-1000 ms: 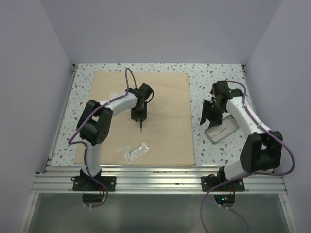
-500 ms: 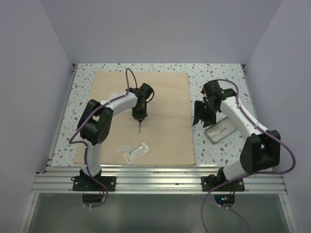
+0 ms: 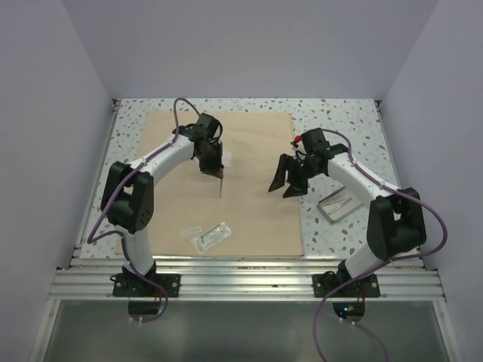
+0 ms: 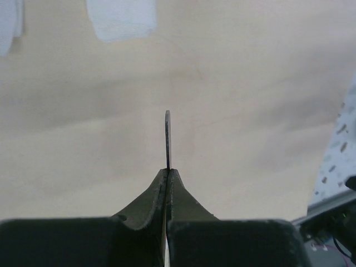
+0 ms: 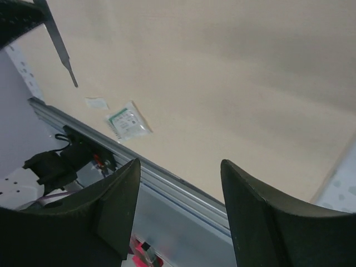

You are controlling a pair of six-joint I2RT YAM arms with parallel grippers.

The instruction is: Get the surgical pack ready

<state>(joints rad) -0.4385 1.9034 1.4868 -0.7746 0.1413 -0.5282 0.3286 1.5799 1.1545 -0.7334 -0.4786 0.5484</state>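
So the overhead view gives the whole layout: the surgical pack (image 3: 249, 151) is laid out on a big flat square board on the speckled table (image 3: 339, 121). A small shiny metal tray (image 3: 339, 202) sits just off its right edge, and neither wrist cam picks that tray up. The left wrist cam is the only one that shows the grip properly. The left gripper (image 4: 168, 173) has its fingers pressed together on a thin metal instrument (image 4: 167, 139), seen edge-on as a narrow flat strip. Probably tweezers or a probe, but honestly it's too thin to tell. The right wrist cam shows the right gripper (image 5: 179, 164) with its black fingers spread wide and nothing between them, plus a clear plastic pouch (image 5: 128, 121) lying on the board near the aluminium rail (image 5: 172, 181). The board lies under both grippers, the left one above the far middle of the board, the right one over its right-hand part. The board is matte tan and smooth.
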